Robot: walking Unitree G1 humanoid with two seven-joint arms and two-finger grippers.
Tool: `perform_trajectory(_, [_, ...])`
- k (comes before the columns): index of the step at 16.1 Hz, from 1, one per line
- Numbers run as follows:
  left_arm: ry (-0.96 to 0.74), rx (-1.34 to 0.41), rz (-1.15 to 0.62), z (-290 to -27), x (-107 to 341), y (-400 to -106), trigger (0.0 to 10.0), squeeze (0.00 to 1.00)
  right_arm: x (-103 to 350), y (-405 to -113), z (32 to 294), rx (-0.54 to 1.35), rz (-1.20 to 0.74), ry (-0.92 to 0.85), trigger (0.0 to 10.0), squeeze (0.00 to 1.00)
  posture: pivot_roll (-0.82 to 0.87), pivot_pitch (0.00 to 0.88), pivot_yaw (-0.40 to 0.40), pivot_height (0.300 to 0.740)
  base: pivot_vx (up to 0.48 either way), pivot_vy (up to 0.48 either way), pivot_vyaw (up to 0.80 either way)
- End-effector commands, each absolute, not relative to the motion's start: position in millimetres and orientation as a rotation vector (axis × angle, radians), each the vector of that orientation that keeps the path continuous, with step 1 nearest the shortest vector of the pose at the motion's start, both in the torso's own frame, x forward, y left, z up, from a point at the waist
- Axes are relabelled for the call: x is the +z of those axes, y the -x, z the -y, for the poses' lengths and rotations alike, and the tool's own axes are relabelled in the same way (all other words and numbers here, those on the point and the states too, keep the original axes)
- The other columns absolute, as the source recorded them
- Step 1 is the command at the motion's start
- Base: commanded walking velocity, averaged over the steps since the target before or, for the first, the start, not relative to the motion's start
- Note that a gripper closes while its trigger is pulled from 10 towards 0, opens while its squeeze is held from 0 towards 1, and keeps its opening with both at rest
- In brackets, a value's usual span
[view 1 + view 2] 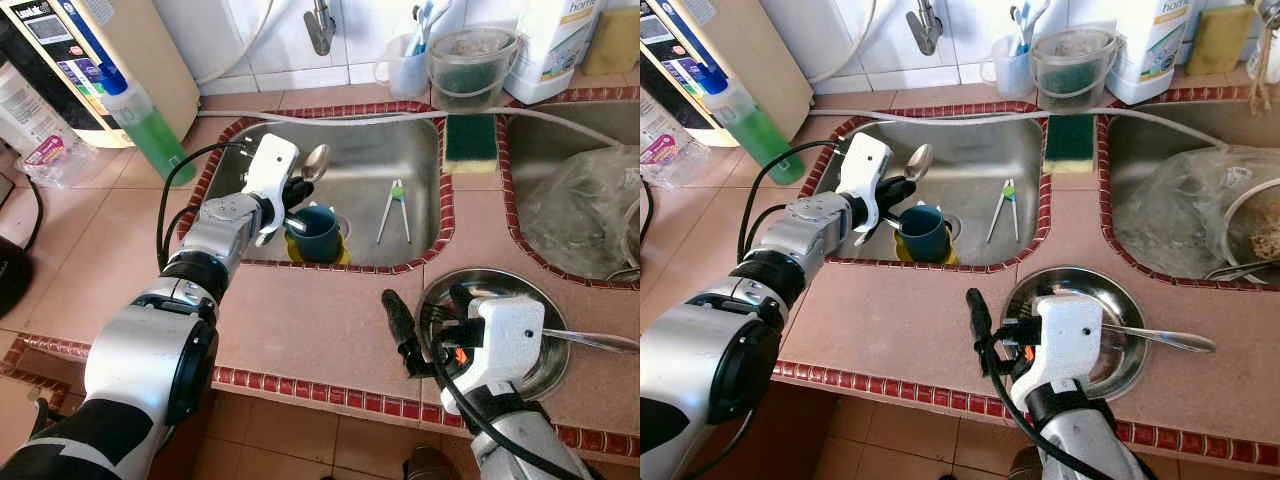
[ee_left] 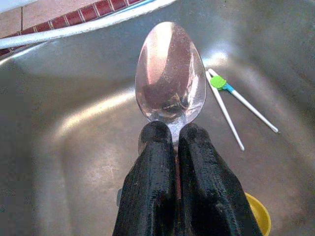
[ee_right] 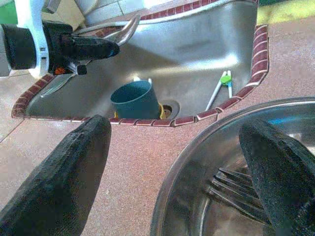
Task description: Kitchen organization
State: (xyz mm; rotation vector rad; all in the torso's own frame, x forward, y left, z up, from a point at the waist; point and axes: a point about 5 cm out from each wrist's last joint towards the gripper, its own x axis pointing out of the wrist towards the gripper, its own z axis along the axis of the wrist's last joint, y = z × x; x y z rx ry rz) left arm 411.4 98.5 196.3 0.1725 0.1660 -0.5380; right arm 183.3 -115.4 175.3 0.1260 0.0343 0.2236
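Reaching out over the left sink basin (image 1: 400, 150), the left gripper (image 1: 297, 192) has its jaws pressed together on the handle of a metal spoon (image 1: 316, 161), just below the bowl. The spoon's bowl points away from the robot, toward the back wall of the basin, and hangs clear of the steel. Directly beneath and just beside the gripper, a teal cup (image 1: 318, 232) stands upright on the basin floor, near the drain, with something yellow (image 1: 343, 257) showing at its base. A pair of white training chopsticks (image 1: 395, 210) joined by a green clip lies flat on the basin floor to the right of the cup, well apart from it.

On the pink tiled tabletop (image 1: 310, 320) in front of the sink, a round steel plate (image 1: 1120, 300) sits near the front edge. The right gripper (image 1: 1012, 328) hovers at the plate's left rim with its jaws spread wide apart, one finger over the tabletop and the other over the plate, holding nothing. A fork (image 3: 236, 189) lies inside the plate, its handle sticking out past the right rim.

A green and yellow sponge (image 1: 471, 142) rests on the divider between the two basins. A crumpled clear plastic bag (image 1: 575, 210) lies in the right basin. A bottle of green liquid (image 1: 148, 128) leans at the back left, and a clear tub (image 1: 472, 65) and a cup of toothbrushes (image 1: 408, 58) stand along the wall.
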Motion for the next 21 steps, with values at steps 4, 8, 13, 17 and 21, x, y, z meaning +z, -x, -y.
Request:
perform_trajectory(4, [-0.197,-0.504,-0.202,-108.0,192.0,-411.8,10.0,0.0,183.3,-182.0,112.5,0.272,0.018,-0.133,10.0,0.0,-0.43,0.192,0.264,0.736,0.0,0.0,0.0])
perform_trajectory(8, [-0.184,-0.502,-0.211,-108.9,190.7,-411.6,10.0,1.0,182.8,-182.4,112.6,0.268,0.014,-0.136,10.0,0.0,-0.44,0.193,0.263,0.736,0.0,0.0,0.0])
perform_trajectory(13, [-0.186,-0.505,-0.211,-108.6,191.8,-411.9,10.0,1.0,182.7,-183.8,113.3,0.263,0.016,-0.138,10.0,0.0,-0.43,0.197,0.267,0.736,0.0,0.0,0.0])
perform_trajectory(17, [-0.185,-0.505,-0.207,-109.4,193.8,-412.4,10.0,1.0,182.7,-185.0,113.7,0.264,0.017,-0.141,10.0,0.0,-0.43,0.193,0.266,0.736,0.0,0.0,0.0])
perform_trajectory(21, [-0.177,-0.499,-0.198,-112.1,196.5,-413.2,10.0,1.0,182.2,-187.5,114.3,0.269,0.021,-0.139,10.0,0.0,-0.42,0.184,0.256,0.736,0.0,0.0,0.0])
